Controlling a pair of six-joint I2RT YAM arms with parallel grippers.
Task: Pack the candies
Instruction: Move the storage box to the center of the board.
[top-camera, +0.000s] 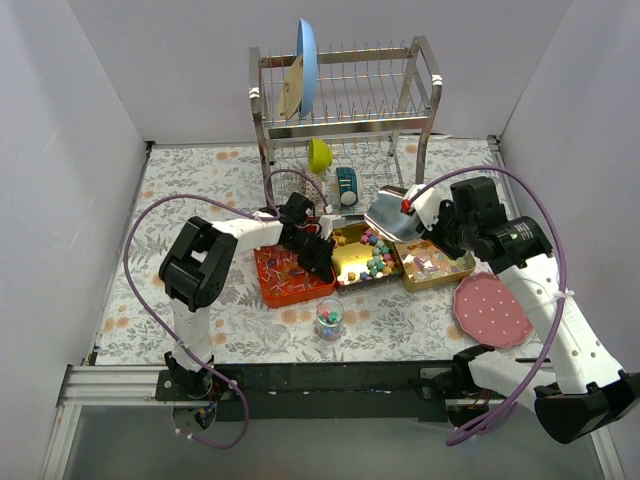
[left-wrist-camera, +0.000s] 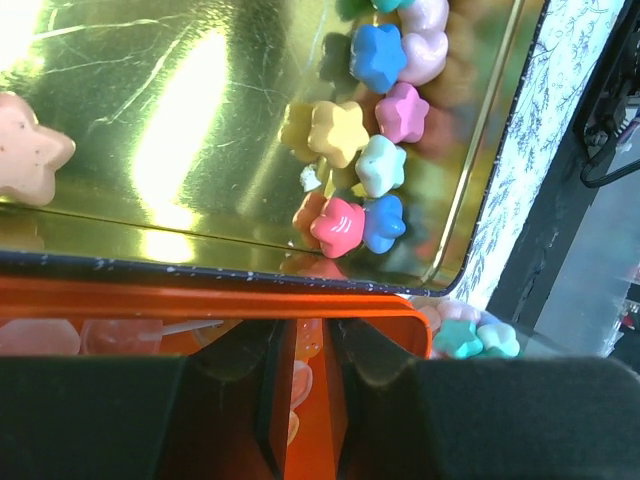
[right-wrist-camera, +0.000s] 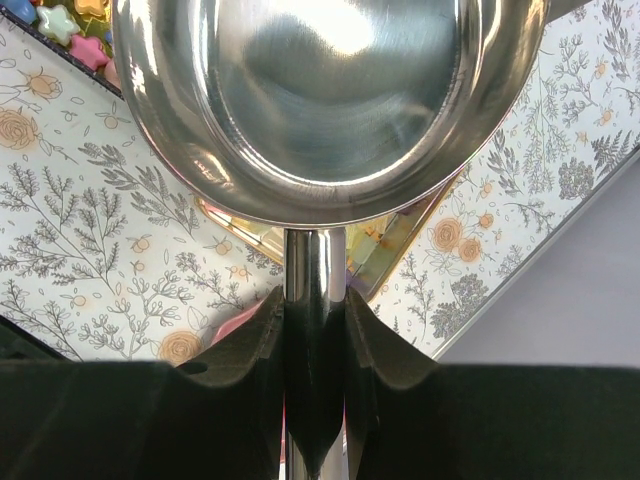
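Left pincer (left-wrist-camera: 305, 360) hides orange tray's (left-wrist-camera: 200, 300) rim; right pincer (right-wrist-camera: 315, 310) hides scoop handle (right-wrist-camera: 315, 262).

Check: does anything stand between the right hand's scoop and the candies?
Nothing visible does. The scoop hangs at the far corner of the gold tray, whose candies lie uncovered; the left hand is over the orange tray.

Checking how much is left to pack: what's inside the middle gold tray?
Star-shaped candies, pink, blue, yellow and mint, cluster along the right side of the rectangular gold tin tray; the rest of its floor is mostly bare. The shiny steel scoop hides its far right corner.
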